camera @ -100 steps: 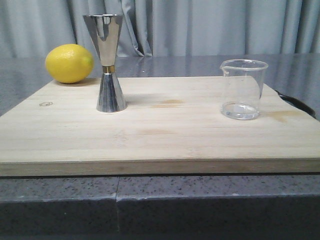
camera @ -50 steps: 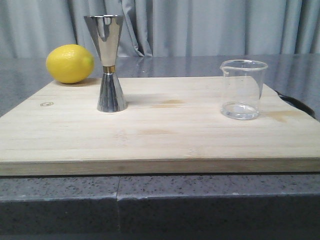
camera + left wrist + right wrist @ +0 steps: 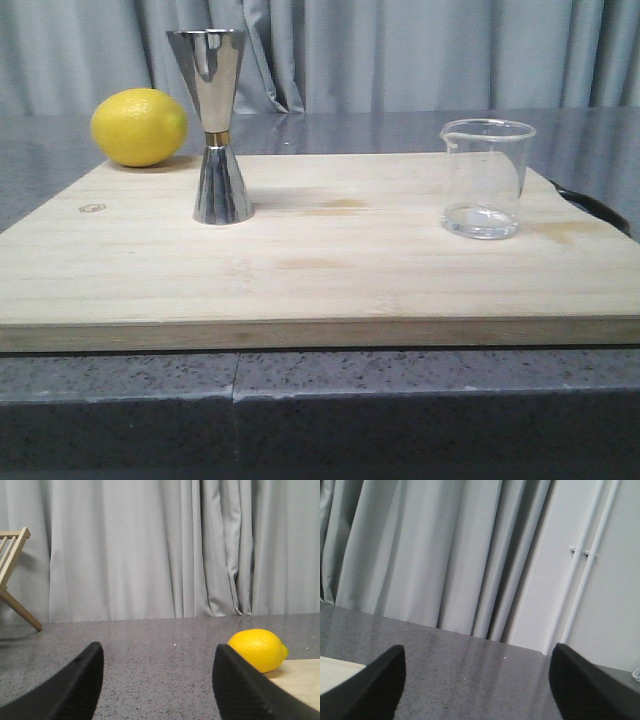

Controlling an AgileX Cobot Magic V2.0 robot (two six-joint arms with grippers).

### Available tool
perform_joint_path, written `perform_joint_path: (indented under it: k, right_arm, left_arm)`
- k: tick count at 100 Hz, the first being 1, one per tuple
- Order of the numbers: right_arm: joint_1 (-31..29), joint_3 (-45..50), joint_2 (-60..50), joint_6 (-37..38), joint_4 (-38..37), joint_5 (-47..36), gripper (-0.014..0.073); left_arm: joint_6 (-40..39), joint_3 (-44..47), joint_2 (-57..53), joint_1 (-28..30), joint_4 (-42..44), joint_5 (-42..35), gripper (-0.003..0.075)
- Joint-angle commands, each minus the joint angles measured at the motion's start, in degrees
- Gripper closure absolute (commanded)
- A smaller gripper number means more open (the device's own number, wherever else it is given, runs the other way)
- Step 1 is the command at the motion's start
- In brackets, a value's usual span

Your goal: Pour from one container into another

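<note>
The clear glass beaker (image 3: pixel 487 178) stands upright on the right part of the wooden board (image 3: pixel 320 260), empty. The polished steel jigger (image 3: pixel 216 124), hourglass-shaped with a gold band at its waist, stands upright on the board's left part. Neither gripper shows in the front view. In the left wrist view my left gripper (image 3: pixel 157 670) is open over the grey counter, nothing between its fingers. My right gripper (image 3: pixel 476 672) is open too, over bare counter, with nothing held. Neither wrist view shows the beaker or the jigger.
A yellow lemon (image 3: pixel 138 126) rests at the board's far left corner; the lemon (image 3: pixel 258 649) also shows beside the left gripper's finger. A wooden rack (image 3: pixel 12 575) stands off to the side. Grey curtains hang behind the counter (image 3: pixel 320 400). A dark cable (image 3: pixel 600 208) lies right of the board.
</note>
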Motion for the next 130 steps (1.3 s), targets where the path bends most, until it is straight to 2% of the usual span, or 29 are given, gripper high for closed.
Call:
perform_joint_path:
  k: [1, 13, 14, 30, 34, 37, 130]
  right_arm:
    - [-0.29, -1.4, 0.54, 0.3, -0.16, -3.33, 0.011]
    - [-0.29, -1.4, 0.54, 0.3, -0.16, -4.43, 0.0272]
    - [-0.29, -1.4, 0.54, 0.3, -0.16, -4.43, 0.0309]
    - [-0.29, -1.4, 0.54, 0.3, -0.16, -4.43, 0.0582]
    - [-0.29, -1.4, 0.54, 0.3, -0.16, -4.43, 0.0631]
    - [-0.29, -1.4, 0.54, 0.3, -0.16, -4.33, 0.0666]
    - [-0.29, -1.4, 0.54, 0.3, -0.16, -4.37, 0.0666]
  left_arm:
    - [-0.39, -1.48, -0.85, -0.5, -1.17, 2.01, 0.0357]
    - [-0.39, -1.48, -0.85, -0.5, -1.17, 2.01, 0.0486]
    - [-0.39, -1.48, -0.85, -0.5, -1.17, 2.01, 0.0503]
    - [-0.39, -1.48, -0.85, -0.5, -1.17, 2.01, 0.0699]
    - [-0.39, -1.48, -0.85, -0.5, -1.17, 2.01, 0.0738]
    - [-0.39, -1.48, -0.85, -0.5, -1.17, 2.01, 0.0739]
    - [-0.39, -1.48, -0.85, -0.5, -1.17, 1.96, 0.0739]
